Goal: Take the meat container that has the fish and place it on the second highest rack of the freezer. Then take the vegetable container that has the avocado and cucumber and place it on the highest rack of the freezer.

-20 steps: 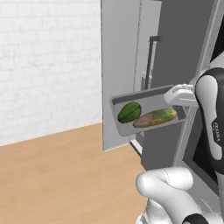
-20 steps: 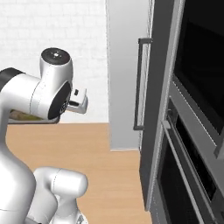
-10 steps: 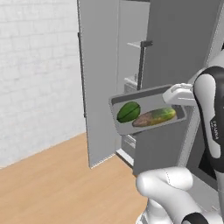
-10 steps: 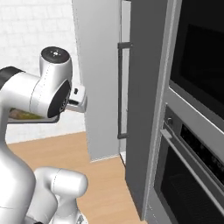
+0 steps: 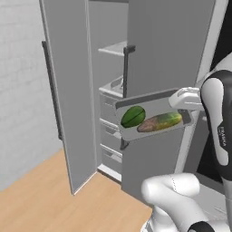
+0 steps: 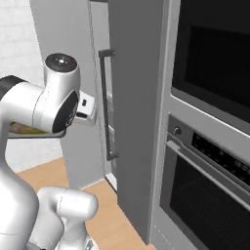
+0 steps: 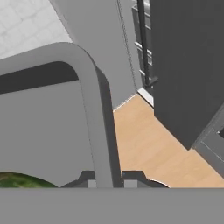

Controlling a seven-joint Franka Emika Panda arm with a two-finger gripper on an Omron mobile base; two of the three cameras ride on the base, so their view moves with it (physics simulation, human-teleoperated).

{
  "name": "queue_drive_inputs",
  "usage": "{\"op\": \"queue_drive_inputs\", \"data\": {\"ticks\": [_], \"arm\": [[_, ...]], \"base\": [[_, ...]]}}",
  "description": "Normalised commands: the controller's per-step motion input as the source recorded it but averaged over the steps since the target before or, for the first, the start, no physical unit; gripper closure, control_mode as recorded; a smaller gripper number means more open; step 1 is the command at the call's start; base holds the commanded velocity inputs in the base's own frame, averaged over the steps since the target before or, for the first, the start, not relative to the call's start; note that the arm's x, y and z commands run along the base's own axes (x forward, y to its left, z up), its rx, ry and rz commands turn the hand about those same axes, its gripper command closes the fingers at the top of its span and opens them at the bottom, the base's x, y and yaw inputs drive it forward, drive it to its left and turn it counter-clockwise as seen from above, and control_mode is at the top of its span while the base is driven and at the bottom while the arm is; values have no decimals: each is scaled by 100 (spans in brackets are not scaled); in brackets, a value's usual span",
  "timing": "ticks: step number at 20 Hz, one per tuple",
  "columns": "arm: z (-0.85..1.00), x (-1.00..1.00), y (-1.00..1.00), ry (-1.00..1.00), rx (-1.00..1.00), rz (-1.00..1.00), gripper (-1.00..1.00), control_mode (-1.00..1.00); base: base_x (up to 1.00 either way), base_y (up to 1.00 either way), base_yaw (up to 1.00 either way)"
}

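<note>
At the freezer (image 5: 172,54) front, left door swung open, right door shut, pale shelves and drawers visible in the gap between them. Held up level before the right door: grey vegetable container (image 5: 156,106), with avocado (image 5: 133,116) at its left end and cucumber (image 5: 159,122) lying lengthwise just beside it, touching or nearly so. Gripper (image 7: 110,180) clamped tight on the container's rim at the right end, one fingertip (image 7: 89,179) on each side of the wall in the hand view, a sliver of green inside the tray at lower left. Highest rack (image 5: 113,49) seen above and behind the container, well apart from it. Black built-in oven (image 6: 210,146) standing just right of the freezer, wooden floor (image 5: 54,195) below.
</note>
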Motion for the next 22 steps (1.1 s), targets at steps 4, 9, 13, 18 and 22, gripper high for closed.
{"op": "queue_drive_inputs", "data": {"ticks": [4,9,13,18,22], "arm": [[0,0,0,0,0,0,100,100],[0,0,0,0,0,0,100,100],[0,0,0,0,0,0,100,100],[0,0,0,0,0,0,100,100],[0,0,0,0,0,0,100,100]], "base": [[27,64,-56],[20,64,-54],[8,66,-52],[0,69,-51],[0,75,-48]]}}
